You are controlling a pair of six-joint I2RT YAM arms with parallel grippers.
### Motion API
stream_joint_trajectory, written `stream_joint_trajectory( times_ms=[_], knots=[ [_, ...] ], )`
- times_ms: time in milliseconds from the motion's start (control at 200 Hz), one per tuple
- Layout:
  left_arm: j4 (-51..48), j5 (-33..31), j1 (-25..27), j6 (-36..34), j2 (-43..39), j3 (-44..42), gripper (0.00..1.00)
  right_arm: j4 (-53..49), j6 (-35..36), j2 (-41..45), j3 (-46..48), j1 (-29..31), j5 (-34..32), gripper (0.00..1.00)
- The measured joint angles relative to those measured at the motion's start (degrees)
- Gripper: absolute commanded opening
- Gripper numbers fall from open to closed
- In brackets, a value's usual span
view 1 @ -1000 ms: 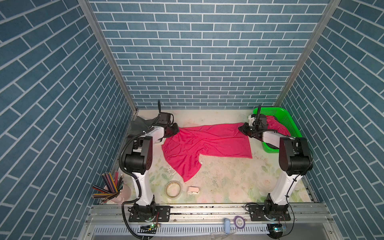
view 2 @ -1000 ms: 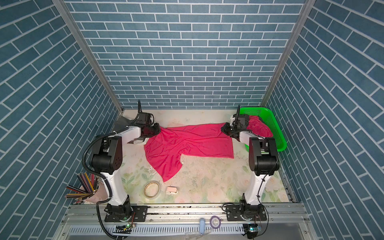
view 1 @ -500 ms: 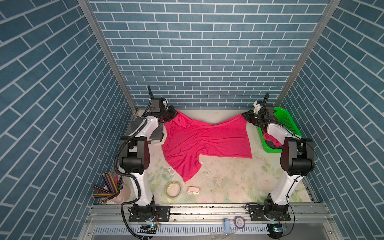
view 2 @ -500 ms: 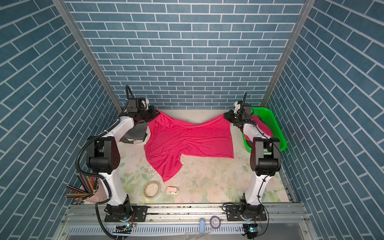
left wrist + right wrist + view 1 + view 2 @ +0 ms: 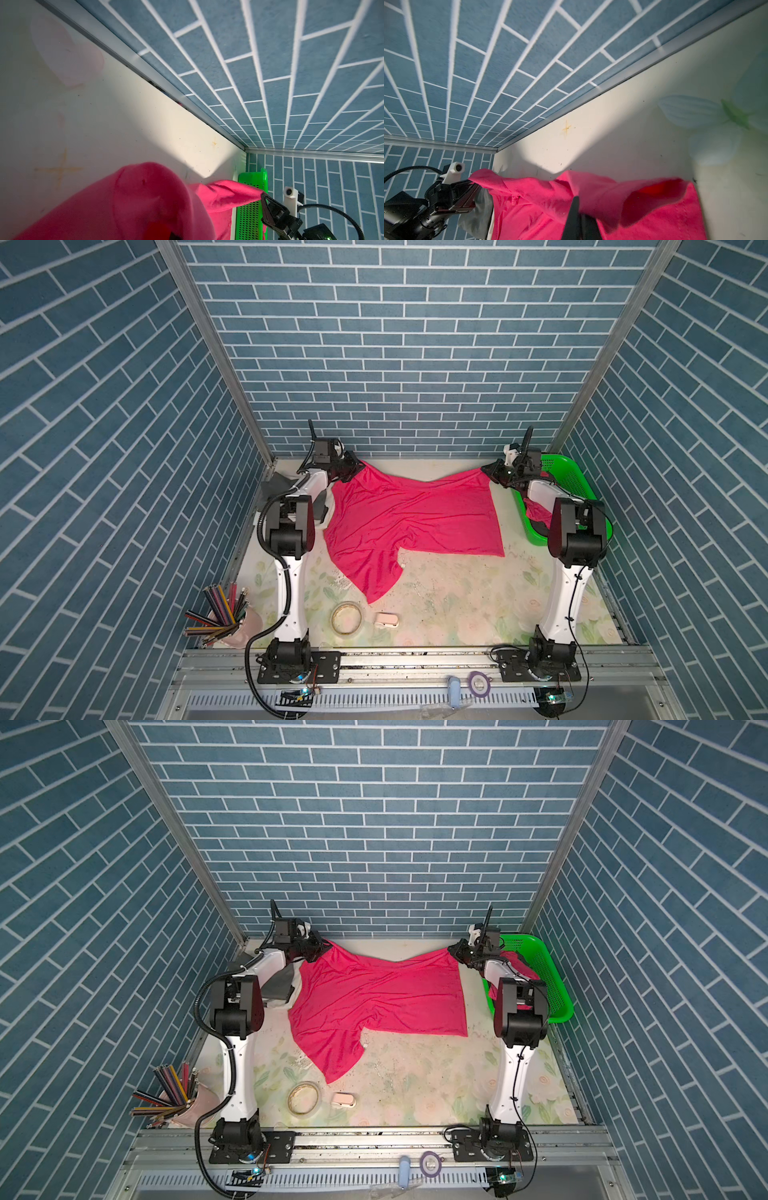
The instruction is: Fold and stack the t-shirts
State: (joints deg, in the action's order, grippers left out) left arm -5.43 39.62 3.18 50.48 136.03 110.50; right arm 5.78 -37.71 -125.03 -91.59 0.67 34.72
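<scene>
**Left gripper** (image 5: 356, 467)**:** Pressed together on the far-left corner of the magenta t-shirt (image 5: 411, 522), at 11 o'clock on the table (image 5: 457, 597). The right wrist view shows the cloth pinched at its tips.

**Right gripper** (image 5: 487, 470)**:** Pressed together on the far-right corner, at 1 o'clock, just beside the green basket (image 5: 579, 479). The left wrist view shows the corner drawn to a point at its tips.

**Reason for the hold:** Read this as a spreading step. You hold the two corners raised and well apart, so the far edge is under tension and the body can flatten before any fold.

**Shirt position:** It lies at the centre of the table. The far edge is lifted at both corners and sags between them at 12 o'clock. The rest rests on the table.

**Shirt appearance:**
- Soft, thin cloth, with creases fanning out from the left corner.
- One flap trails toward 7 o'clock and is not squared with the body.
- A small white speck sits at the notch beside that flap. It may be the neck label, but you cannot confirm this.

**Other shirts:**
- A second magenta garment (image 5: 538, 510) lies in the basket at 3 o'clock.
- Grey and white cloth (image 5: 321, 510) lies at 9 o'clock, partly hidden under the left arm. It is probably the stack.

**Caution:** Expect the trailing flap to need separate straightening.
</scene>
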Motion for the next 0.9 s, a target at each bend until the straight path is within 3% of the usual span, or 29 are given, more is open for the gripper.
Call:
stream_joint_trajectory(
  times_ms=[200, 565, 900],
  knots=[
    [1.75, 2.21, -0.17, 2.4, -1.22, -1.03, 0.0, -1.14, 0.07, -0.44, -1.55, -0.22, 1.11, 0.0],
    [11.87, 7.45, -3.1, 7.58, -21.29, -29.62, 0.0, -4.52, 2.21, 7.72, 7.82, -0.48, 0.11, 0.0],
    [15.47, 11.32, -5.66, 7.96, -24.26, -43.52, 0.0, -4.79, 5.2, 8.68, 15.3, -1.46, -2.14, 0.0]
  ],
)
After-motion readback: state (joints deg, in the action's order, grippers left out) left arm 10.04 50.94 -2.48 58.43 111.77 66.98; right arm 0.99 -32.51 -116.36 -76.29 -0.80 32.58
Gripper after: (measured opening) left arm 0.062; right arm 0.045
